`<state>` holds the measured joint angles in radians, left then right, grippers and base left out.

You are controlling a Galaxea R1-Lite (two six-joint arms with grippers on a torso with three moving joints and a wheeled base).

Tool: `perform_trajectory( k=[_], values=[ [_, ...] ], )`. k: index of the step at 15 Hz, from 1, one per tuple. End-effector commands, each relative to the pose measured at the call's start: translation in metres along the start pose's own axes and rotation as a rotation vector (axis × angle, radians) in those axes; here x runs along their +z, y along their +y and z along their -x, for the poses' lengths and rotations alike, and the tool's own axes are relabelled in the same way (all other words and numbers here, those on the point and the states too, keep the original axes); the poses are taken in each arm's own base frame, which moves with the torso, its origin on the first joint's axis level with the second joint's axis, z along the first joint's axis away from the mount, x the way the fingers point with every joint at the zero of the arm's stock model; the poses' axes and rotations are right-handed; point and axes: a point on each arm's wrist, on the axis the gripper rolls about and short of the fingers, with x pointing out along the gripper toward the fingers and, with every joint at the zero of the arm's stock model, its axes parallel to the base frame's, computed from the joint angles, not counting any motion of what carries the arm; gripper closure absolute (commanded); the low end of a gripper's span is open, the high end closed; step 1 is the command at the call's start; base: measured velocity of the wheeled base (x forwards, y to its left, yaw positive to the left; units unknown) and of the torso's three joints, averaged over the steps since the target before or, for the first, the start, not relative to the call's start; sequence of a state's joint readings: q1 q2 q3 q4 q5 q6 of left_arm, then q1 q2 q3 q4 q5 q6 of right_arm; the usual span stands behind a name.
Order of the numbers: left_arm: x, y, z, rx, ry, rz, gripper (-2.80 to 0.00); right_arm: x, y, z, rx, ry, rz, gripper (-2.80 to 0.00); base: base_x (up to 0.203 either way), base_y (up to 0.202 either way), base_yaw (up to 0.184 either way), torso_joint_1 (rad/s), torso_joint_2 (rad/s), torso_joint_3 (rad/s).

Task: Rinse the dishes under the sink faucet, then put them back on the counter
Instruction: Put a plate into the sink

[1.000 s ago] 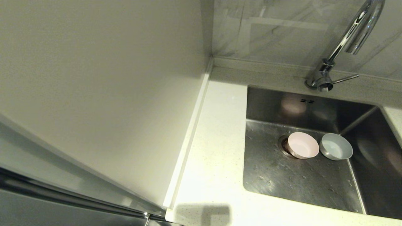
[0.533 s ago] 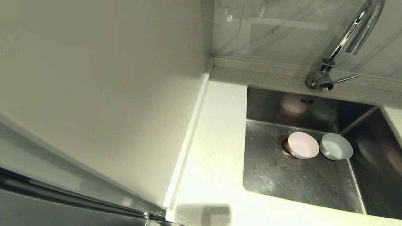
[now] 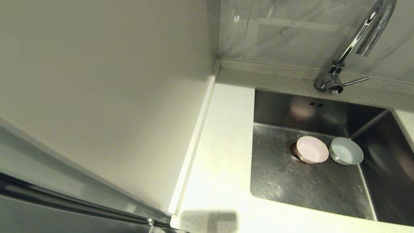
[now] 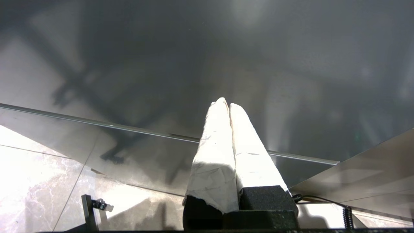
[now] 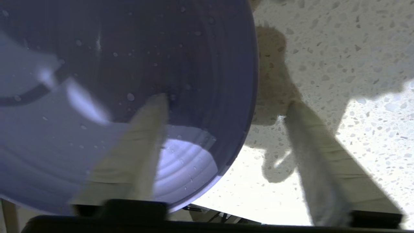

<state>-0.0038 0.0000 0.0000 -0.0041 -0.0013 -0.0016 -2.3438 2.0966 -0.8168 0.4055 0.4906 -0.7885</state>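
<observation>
White speckled counter [image 3: 223, 161] borders steel sink [image 3: 275, 110] beside beige wall [image 3: 97, 81].

— What fills the left half of my head view?
— A plain beige wall panel [image 3: 97, 97]; a metal rail [image 3: 74, 207] crosses the lower left corner.

— And the upper centre and right?
— Grey-veined marble backsplash [image 3: 291, 35].

— In my left wrist view?
— Marble floor tiles [image 4: 35, 187], lower left, beneath a dark reflective panel [image 4: 194, 58].
</observation>
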Motion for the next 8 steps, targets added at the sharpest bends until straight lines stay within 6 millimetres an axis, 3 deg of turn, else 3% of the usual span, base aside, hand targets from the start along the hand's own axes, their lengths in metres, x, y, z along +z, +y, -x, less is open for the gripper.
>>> perform_trajectory(
  k=[1,8],
  values=[
    [-0.0008,0.0,-0.0002,-0.001,0.002,0.0,0.0,-0.0003,0.0003,-0.0002,0.005,0.0,0.015,0.0,0.0,0.0,0.0,0.0,0.0,0.0],
    [-0.0008,0.0,-0.0002,-0.001,0.003,0.0,0.0,0.0004,0.0001,0.0006,0.002,-0.003,0.02,0.0,0.0,0.0,0.0,0.0,0.0,0.0]
  ],
)
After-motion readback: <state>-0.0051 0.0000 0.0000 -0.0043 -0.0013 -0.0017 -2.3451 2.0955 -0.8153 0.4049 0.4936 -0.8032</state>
